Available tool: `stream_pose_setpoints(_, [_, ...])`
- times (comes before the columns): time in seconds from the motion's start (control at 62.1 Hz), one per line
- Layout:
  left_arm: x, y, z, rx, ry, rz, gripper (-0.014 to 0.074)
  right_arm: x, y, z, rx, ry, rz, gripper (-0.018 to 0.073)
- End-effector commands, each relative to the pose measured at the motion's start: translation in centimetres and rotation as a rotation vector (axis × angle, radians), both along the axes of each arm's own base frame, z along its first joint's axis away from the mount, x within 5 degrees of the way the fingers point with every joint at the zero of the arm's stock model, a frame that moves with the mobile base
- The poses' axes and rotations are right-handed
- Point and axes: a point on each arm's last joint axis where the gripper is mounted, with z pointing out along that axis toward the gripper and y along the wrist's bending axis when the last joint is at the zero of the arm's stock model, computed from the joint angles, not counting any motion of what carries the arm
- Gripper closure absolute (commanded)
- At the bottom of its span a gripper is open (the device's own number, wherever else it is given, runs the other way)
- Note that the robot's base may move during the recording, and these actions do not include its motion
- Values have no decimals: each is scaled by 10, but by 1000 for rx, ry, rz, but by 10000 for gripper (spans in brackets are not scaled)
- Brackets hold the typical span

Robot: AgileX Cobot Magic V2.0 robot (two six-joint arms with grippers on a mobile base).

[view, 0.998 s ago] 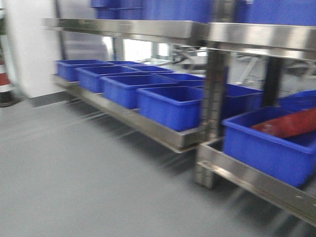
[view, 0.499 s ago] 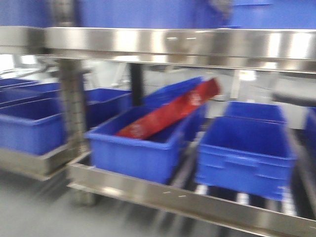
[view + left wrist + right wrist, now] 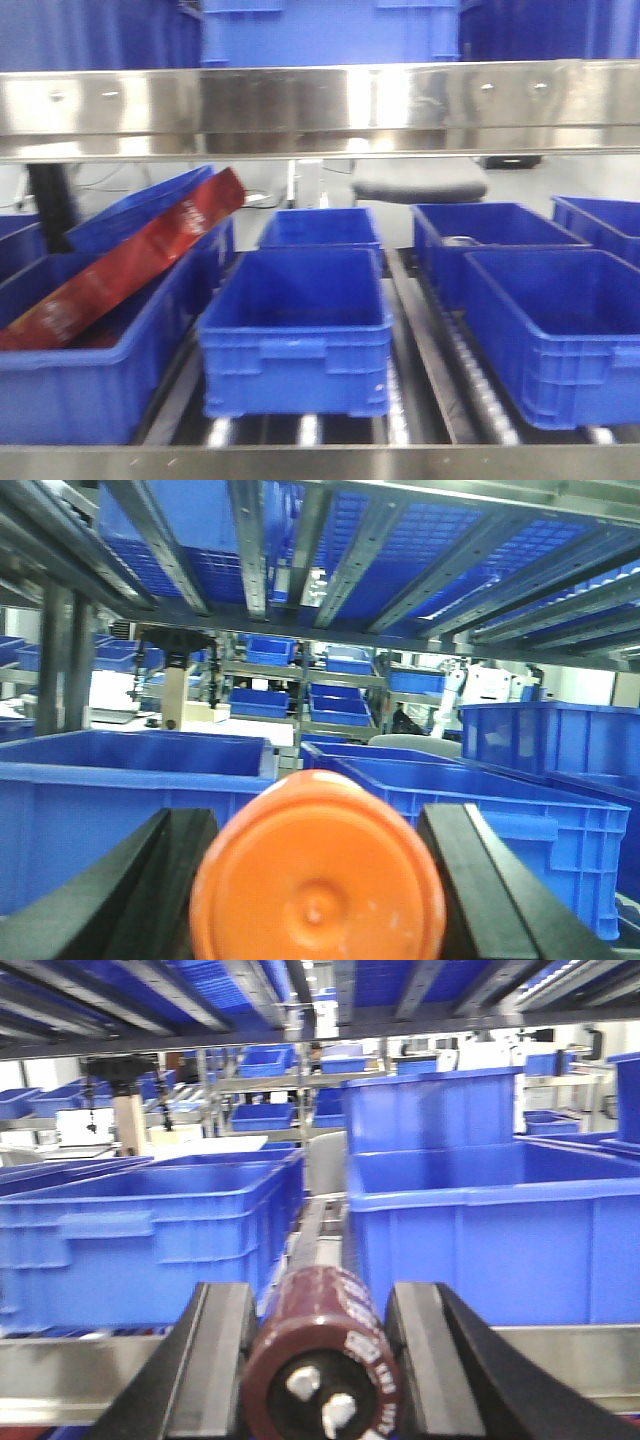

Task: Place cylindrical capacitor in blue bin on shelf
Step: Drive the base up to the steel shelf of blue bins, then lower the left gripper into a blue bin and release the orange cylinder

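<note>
Maroon capacitor (image 3: 318, 1352) clamped in right gripper (image 3: 322, 1365), just short of rail (image 3: 560, 1358); bin (image 3: 480, 1230) beyond rail. Left gripper (image 3: 315, 892) clenches orange cylinder (image 3: 318, 875). Not placed yet: reach-in and release pending.

I find my left gripper (image 3: 318, 885) held level and pointing forward, its two black fingers (image 3: 150, 890) closed against either side of an orange cylinder (image 3: 320, 910). My right gripper (image 3: 325, 1360) sits level too, fingers (image 3: 215, 1360) clamped on the cylindrical capacitor (image 3: 320, 1345), whose terminal end faces the wrist.
</note>
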Motion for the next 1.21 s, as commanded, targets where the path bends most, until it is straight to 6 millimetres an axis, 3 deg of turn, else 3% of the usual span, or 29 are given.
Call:
stream_pose_setpoints(0.0, [-2,0,2,-9,-22,-1,708,0,0,1,3,-17,-4,727])
stream_pose_setpoints(1.191, [-2,0,2,-9,-22,-1,708,0,0,1,3,-15,-4,727])
